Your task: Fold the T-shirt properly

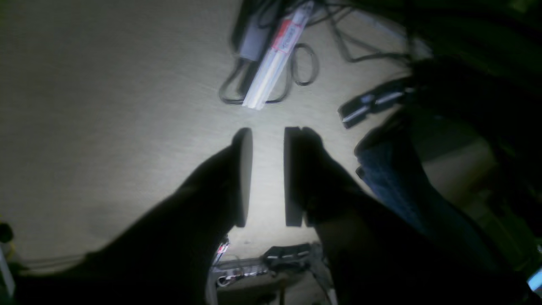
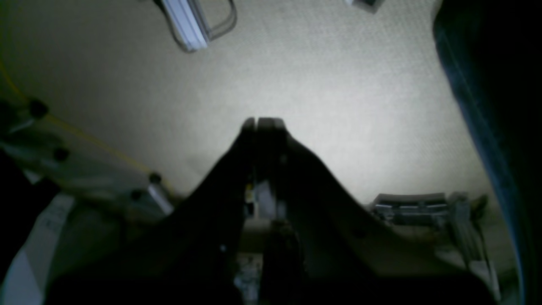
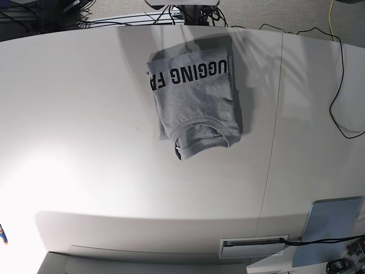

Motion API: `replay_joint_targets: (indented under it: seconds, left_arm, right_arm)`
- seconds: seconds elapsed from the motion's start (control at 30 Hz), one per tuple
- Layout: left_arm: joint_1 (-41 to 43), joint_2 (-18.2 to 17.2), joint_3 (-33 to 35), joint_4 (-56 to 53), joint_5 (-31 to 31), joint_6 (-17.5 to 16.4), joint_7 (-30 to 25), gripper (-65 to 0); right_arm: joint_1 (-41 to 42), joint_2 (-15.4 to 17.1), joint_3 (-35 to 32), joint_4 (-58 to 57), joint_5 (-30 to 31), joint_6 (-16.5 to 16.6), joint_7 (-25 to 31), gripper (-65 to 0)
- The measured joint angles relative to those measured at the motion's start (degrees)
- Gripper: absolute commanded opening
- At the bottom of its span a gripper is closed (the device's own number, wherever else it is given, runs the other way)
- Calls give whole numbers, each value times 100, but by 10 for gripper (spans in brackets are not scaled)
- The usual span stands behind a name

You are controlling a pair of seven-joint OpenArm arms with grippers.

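T-shirt (image 3: 195, 104) lies folded into a compact rectangle on the white bench (image 3: 85, 114), toward the far side in base view, slightly left of the bench seam. Lettered side up: black capitals run along the far edge, ribbed collar (image 3: 202, 136) at the near edge, one corner poking out near-left. Edges look roughly squared, a few creases on the right side.

Neither arm shows in base view; nothing touches the shirt.

Left gripper (image 1: 268, 176): narrow gap between the two pads, nothing in it. The wrist camera looks at beige carpet, not the bench. A white tube-like package (image 1: 277, 57) with a red label lies on black cable loops (image 1: 305, 63) beyond the fingertips. Blue denim-like fabric (image 1: 394, 178) at right, dim.

Right gripper (image 2: 257, 123): pads pressed together, nothing between them. Also over carpet; white package edge (image 2: 186, 23) at top left, yellow cable (image 2: 84, 135) at left, dark blue fabric (image 2: 478, 110) along the right edge. Both wrist views dark and blurred, detail poor.

Base view extras: black cable (image 3: 342, 80) trailing on the bench's right side, grey-blue panel (image 3: 331, 228) at near-right corner, cable bundle (image 3: 131, 20) past the far edge.
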Motion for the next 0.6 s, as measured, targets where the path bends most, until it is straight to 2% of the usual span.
replay_joint_targets:
  seconds: [0.1,0.2,0.23,0.37,0.5,0.6]
  left_arm:
    - [-562,63,2,-544,531,94,-323,-498]
    - [-1023,157,4,-1095,1318,798,-546,-499]
    - [-1137,179,4,-1290,1504,863,-603,-499]
    - [-1528,227,4,-1943,1602,925,-623,-499]
    - [-1757,267,4,-2085,1637,927,-780,-499]
    - [-1764,352,4,-2083,1956,1311,-981,-499]
  right_arm:
    - [496,63,0,-496,-400,-2,459,-650]
    - [776,44,-2,-708,-444,-2,586,-650]
    - [837,15,-2,-734,-452,-4,577,-650]
    - [953,-136,0,-739,-544,-2,603,-650]
    - [949,-140,0,-743,-551,-11,682,-650]
    - [968,-133,0,-741,-564,-9,693,-650]
